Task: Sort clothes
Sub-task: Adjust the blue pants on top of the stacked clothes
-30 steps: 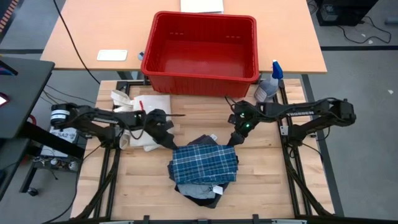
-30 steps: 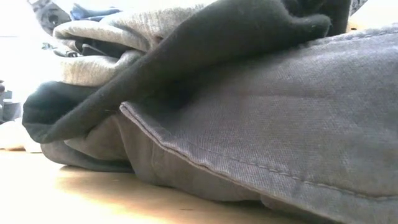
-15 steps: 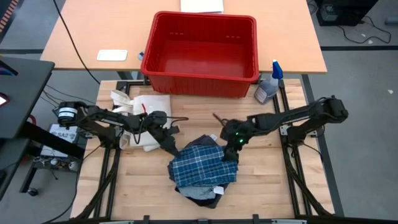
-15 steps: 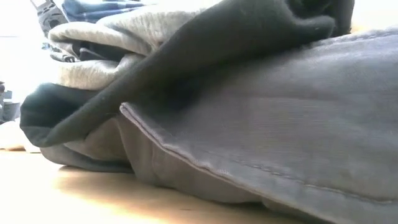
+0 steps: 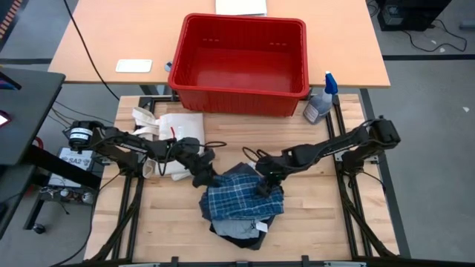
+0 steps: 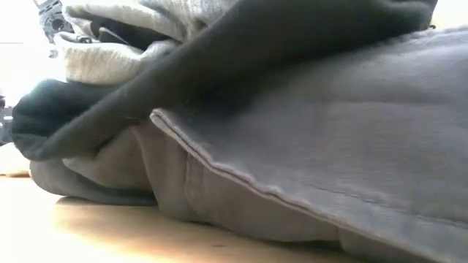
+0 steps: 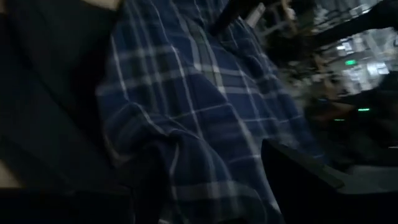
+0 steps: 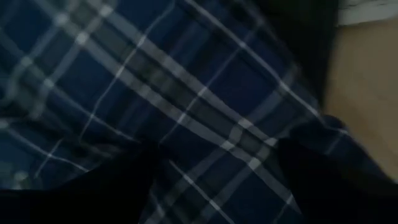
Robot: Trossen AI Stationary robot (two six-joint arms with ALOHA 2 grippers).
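The clothes lie in a pile (image 5: 239, 211) at the table's middle. The blue-and-white plaid piece (image 5: 241, 200) is on top, over the dark charcoal-grey shorts (image 6: 329, 146) and a black piece (image 6: 241, 51). My left gripper (image 5: 211, 179) is part shut and low at the plaid piece's far left corner. My right gripper (image 5: 264, 186) is open and low over the plaid piece's far right part. In both wrist views the plaid cloth (image 7: 186, 124) (image 8: 186, 99) fills the gap between the fingers. My left gripper comes slanting down from the table's left, its part-shut fingers (image 7: 305, 180) on either side of a bunched fold (image 7: 168, 168) at the plaid piece's far left corner, which lies on the pile. My right gripper comes slanting down from the table's right, its open fingers (image 8: 323, 180) set against the plaid piece's top (image 8: 211, 149) near its far right edge. The cloth lies on the pile.
A red bin (image 5: 241, 52) stands beyond the table's far edge. A cream-white tote bag (image 5: 178, 133) lies at the far left under my left arm. A spray bottle (image 5: 320, 100) stands at the far right. Bare wood (image 5: 319, 215) shows to the pile's right and left.
My right gripper has gone toward the table's left and near edge and down, from beside the pile onto the plaid piece. My left gripper has gone a little toward the right, to the plaid's corner. The plaid piece's far edge has bunched inward.
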